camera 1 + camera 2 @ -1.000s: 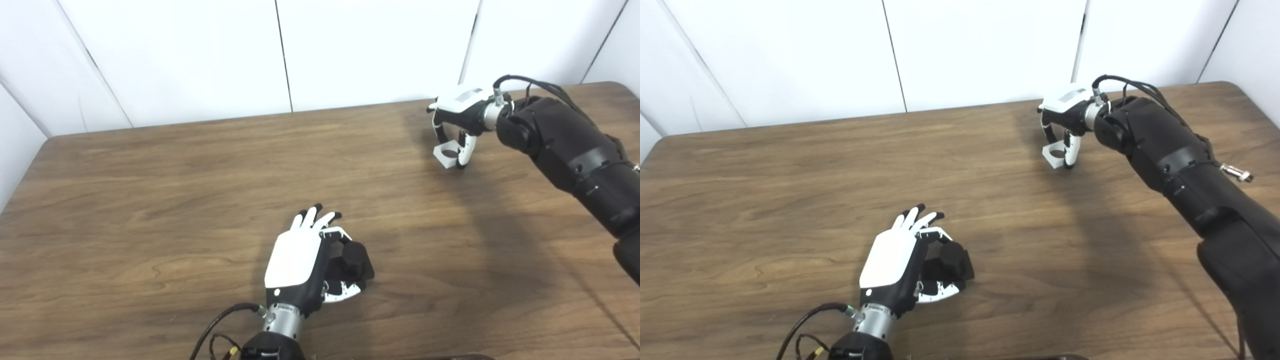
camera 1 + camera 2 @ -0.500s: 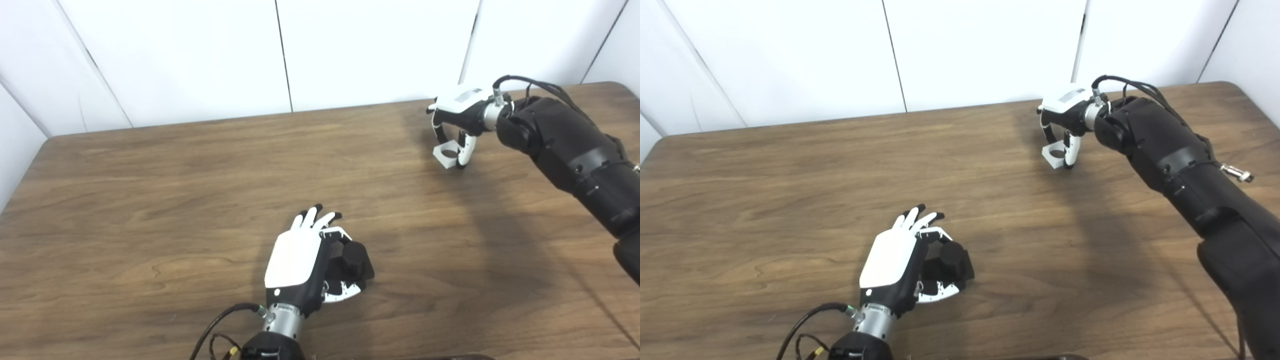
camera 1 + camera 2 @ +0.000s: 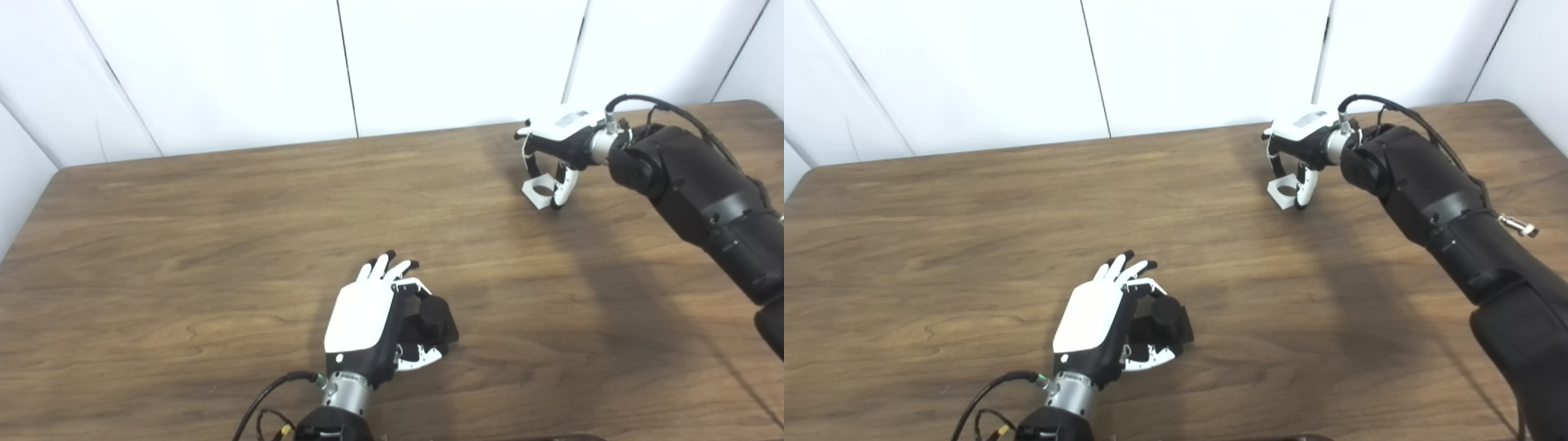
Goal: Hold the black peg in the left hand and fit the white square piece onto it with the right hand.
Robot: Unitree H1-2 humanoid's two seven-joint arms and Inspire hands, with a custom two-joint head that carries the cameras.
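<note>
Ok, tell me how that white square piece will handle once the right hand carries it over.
The white square piece looks rigid, likely a thin plastic block with a round hole, so probably light. Its flat sides should resist rolling. Pinched at one edge by the right hand, it may twist in the grip; the surface looks smooth, possibly slippery.

You can't see the lower part of the black cylindrical peg (image 3: 433,311); the left hand (image 3: 367,324) covers its near side. The right hand (image 3: 1297,138) hides part of the white square plastic piece (image 3: 1285,192), so whether it touches the brown wooden tabletop (image 3: 184,245) is unclear. The tabletop's near edge is cut off.
</note>
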